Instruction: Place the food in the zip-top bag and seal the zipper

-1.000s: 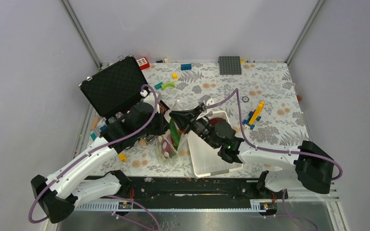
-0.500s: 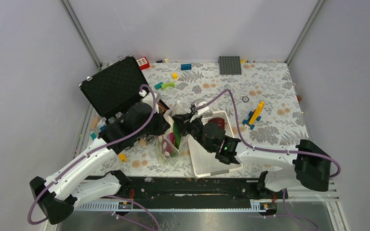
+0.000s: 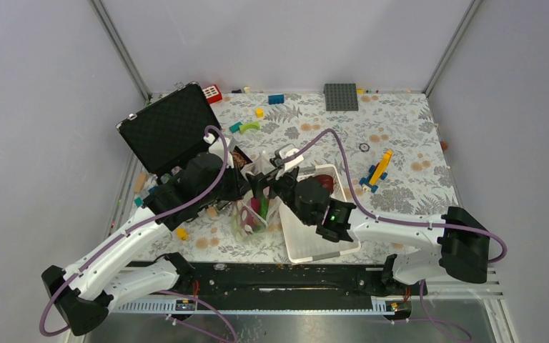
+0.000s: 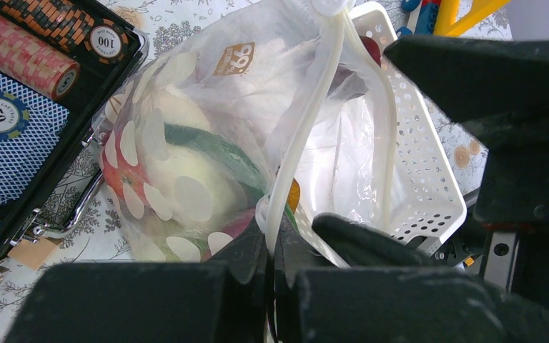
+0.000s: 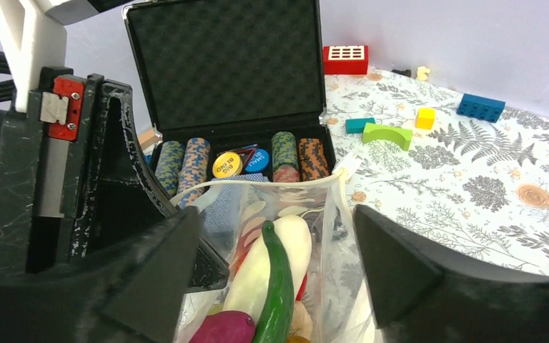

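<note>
The zip-top bag [image 3: 251, 214] stands upright between both arms, its mouth held open. My left gripper [image 4: 280, 246] is shut on the zipper [image 4: 307, 121] strip at the mouth's edge. Above the open mouth, my right gripper [image 5: 275, 214] is open, one finger on each side and nothing between them. Inside the bag [image 5: 329, 257] lie a white radish [image 5: 268, 264], a long green pepper [image 5: 279, 296] and a purple sweet potato [image 5: 225, 330]. Through the bag's wall [image 4: 186, 143] I see red, green and white food. A dark-red bulb [image 3: 323, 183] lies in the white basket [image 3: 314, 239].
An open black case [image 3: 168, 128] with rolls of poker chips [image 5: 236, 161] stands just left of the bag. Loose toy bricks [image 3: 277, 98], a grey baseplate [image 3: 341, 96] and a yellow-blue brick model [image 3: 377, 171] lie on the floral table behind and to the right.
My right gripper moved down slightly over the bag's mouth and opened, letting the green pepper drop into the bag. The left gripper kept its hold on the bag's edge.
</note>
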`<act>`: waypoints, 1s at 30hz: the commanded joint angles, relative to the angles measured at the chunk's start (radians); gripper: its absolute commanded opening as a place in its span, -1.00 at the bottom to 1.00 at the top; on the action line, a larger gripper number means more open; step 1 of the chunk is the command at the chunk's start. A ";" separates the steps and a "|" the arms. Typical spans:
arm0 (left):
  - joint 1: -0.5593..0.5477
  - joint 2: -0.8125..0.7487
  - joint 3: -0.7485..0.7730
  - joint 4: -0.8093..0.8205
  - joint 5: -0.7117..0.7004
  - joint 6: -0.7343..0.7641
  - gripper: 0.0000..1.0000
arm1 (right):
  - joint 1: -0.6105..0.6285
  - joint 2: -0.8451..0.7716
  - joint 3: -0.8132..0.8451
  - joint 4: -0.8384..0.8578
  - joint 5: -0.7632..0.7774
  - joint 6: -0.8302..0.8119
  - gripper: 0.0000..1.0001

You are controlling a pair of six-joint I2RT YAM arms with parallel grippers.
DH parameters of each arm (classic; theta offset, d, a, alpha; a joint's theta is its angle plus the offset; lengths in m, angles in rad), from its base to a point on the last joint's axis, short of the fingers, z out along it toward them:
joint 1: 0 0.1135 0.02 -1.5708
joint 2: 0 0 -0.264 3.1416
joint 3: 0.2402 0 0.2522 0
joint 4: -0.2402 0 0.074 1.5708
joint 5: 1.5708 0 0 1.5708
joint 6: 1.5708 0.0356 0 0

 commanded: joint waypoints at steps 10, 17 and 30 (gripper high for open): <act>0.004 -0.028 0.000 0.051 -0.008 -0.008 -1.00 | 0.008 -0.191 -0.018 -0.128 0.216 -0.127 0.99; 0.005 -0.024 0.002 0.051 -0.008 -0.010 -1.00 | -0.112 -0.232 -0.012 -0.486 0.263 0.172 0.98; 0.005 -0.008 0.012 0.042 -0.009 -0.011 -1.00 | -0.239 -0.042 0.014 -0.797 0.256 0.435 0.97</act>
